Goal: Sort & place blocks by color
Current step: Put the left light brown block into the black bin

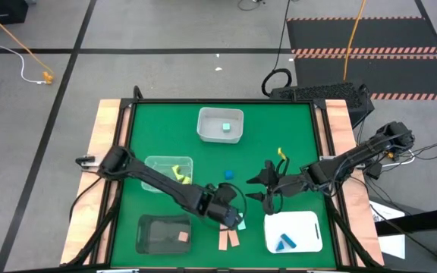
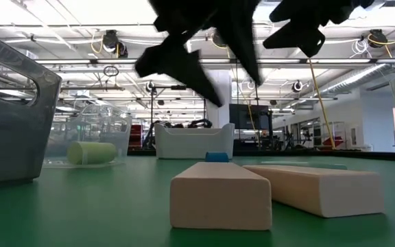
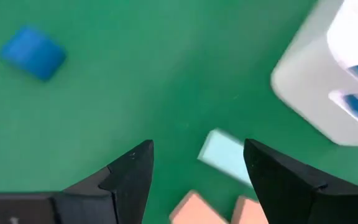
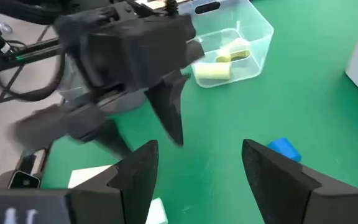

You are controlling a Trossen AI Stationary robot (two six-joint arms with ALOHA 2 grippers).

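Two tan-pink bars lie side by side near the front edge, with a mint block just beyond them. A blue block lies on the green table farther back. My left gripper hangs open above the mint block and touches nothing. My right gripper is open in the air right of the blue block, facing the left gripper. A small yellow piece shows just beyond it.
A white tray holding a mint block stands at the far centre. A clear tray with yellow blocks is at the left, a dark tray with a tan-pink block near left, and a white tray with blue blocks near right.
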